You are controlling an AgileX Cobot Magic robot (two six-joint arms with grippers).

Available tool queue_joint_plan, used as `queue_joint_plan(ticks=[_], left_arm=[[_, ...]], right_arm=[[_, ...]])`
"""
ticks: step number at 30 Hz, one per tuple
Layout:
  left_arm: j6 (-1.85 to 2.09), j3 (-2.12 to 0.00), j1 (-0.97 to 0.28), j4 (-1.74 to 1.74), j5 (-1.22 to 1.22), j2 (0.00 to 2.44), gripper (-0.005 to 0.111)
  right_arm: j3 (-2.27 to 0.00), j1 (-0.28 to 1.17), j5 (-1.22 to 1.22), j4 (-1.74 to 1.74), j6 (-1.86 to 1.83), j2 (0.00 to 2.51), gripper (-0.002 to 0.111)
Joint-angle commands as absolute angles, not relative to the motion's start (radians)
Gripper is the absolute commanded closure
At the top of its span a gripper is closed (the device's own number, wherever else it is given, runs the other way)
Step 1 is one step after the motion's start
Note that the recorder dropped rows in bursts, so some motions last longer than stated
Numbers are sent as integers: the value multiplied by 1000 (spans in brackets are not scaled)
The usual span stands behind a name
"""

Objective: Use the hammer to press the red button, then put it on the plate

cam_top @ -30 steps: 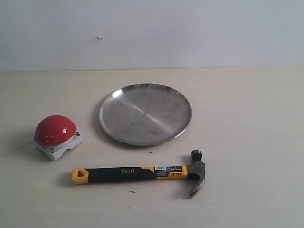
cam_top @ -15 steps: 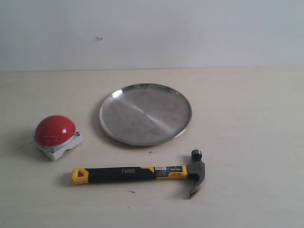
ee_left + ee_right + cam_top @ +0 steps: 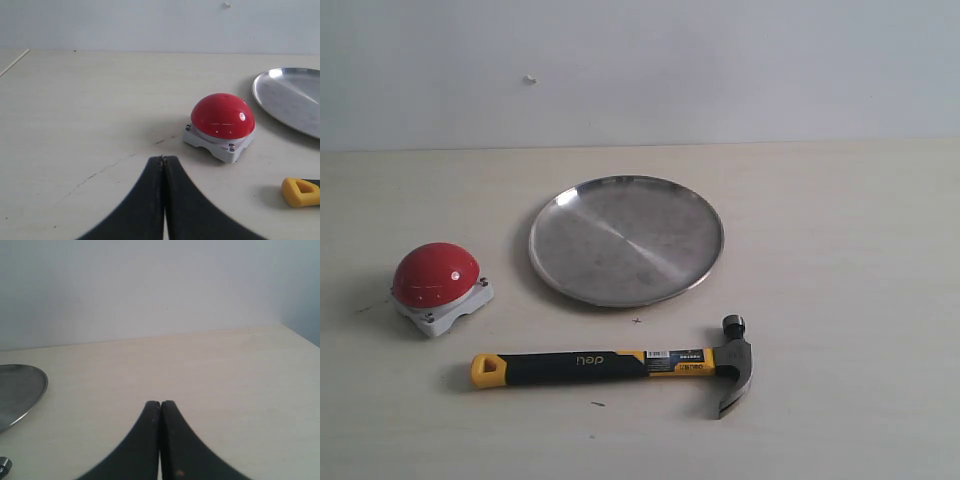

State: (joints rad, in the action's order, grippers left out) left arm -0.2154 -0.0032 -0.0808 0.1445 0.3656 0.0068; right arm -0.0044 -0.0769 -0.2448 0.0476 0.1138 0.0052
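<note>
The hammer (image 3: 620, 364) lies flat near the table's front edge, its dark head to the right and its yellow handle end (image 3: 300, 192) to the left. The red button (image 3: 436, 275) sits on its grey base at the left. The silver plate (image 3: 626, 240) rests behind the hammer, in the middle. My left gripper (image 3: 163, 159) is shut and empty, a short way from the red button (image 3: 222, 116). My right gripper (image 3: 160, 403) is shut and empty over bare table, with the plate's rim (image 3: 40, 390) off to one side. Neither gripper shows in the exterior view.
A pale wooden table (image 3: 840, 230) carries everything, with a plain white wall (image 3: 720, 60) behind it. A thin crack (image 3: 100, 170) runs across the tabletop close to my left gripper.
</note>
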Motion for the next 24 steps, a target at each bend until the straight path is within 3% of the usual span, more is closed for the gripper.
queue_joint_plan(ticks=[1, 7, 13, 17, 20, 24], left_arm=[[-216, 0, -79, 148, 362, 0, 107], [-203, 0, -79, 174, 348, 0, 107], [-201, 0, -79, 204, -7, 0, 107], [-217, 0, -79, 202, 0, 0, 107], [-279, 0, -79, 200, -248, 0, 107], [-640, 0, -79, 202, -508, 0, 107]], right_arm=[[0, -85, -236, 50, 105, 0, 108], [0, -85, -236, 50, 105, 0, 108], [0, -85, -236, 50, 105, 0, 108], [0, -85, -236, 50, 105, 0, 108], [0, -85, -236, 50, 105, 0, 108], [0, -85, -236, 50, 105, 0, 108]])
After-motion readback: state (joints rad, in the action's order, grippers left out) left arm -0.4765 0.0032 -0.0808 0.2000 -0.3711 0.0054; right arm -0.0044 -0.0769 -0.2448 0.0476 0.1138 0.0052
